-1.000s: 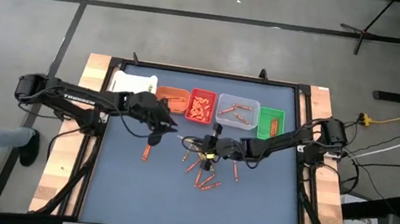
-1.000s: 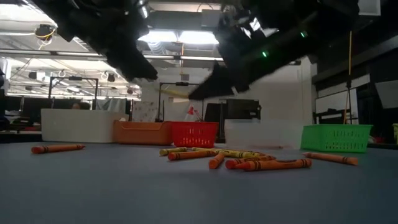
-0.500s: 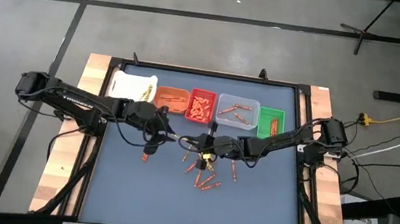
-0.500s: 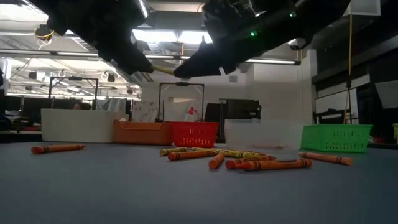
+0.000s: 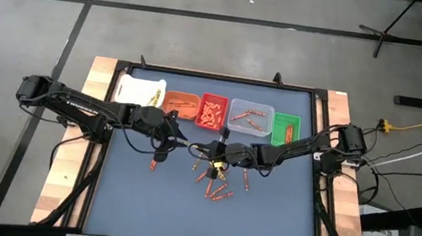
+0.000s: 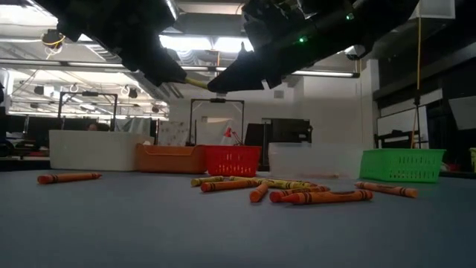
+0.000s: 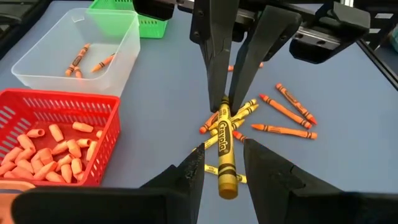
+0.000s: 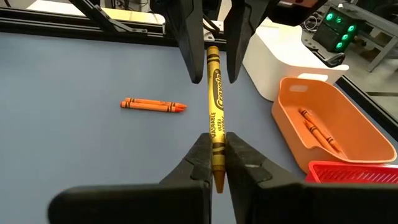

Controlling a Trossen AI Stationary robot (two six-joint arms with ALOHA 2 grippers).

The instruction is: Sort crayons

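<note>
My right gripper (image 8: 216,148) is shut on a yellow crayon (image 8: 215,93) and holds it above the table's middle. My left gripper (image 7: 224,163) is open. Its two fingers stand on either side of the crayon's free end (image 7: 227,185) with a gap on both sides. In the high view the two grippers meet tip to tip, the left (image 5: 181,141) and the right (image 5: 206,148). Several orange crayons and a few yellow ones (image 5: 219,185) lie loose on the mat below. Two orange crayons lie side by side apart to the left. My right gripper pinches one end of the yellow crayon (image 8: 217,163) between its two fingers. The fingers come level from the table's right side and lie along the crayon. The crayon sticks straight out past the fingertips, roughly level and lifted clear of the table.
Five small bins stand in a row at the far edge: white (image 5: 140,91), orange (image 5: 181,103), red (image 5: 212,112) with crayon pieces, clear (image 5: 250,118) and green (image 5: 286,129). Bare mat lies toward the near edge.
My right gripper has gone up and toward the table's left with the yellow crayon, which has turned from slanting down to about level. My left gripper has gone toward the right gripper, and its open fingers now stand around the crayon's free end.
</note>
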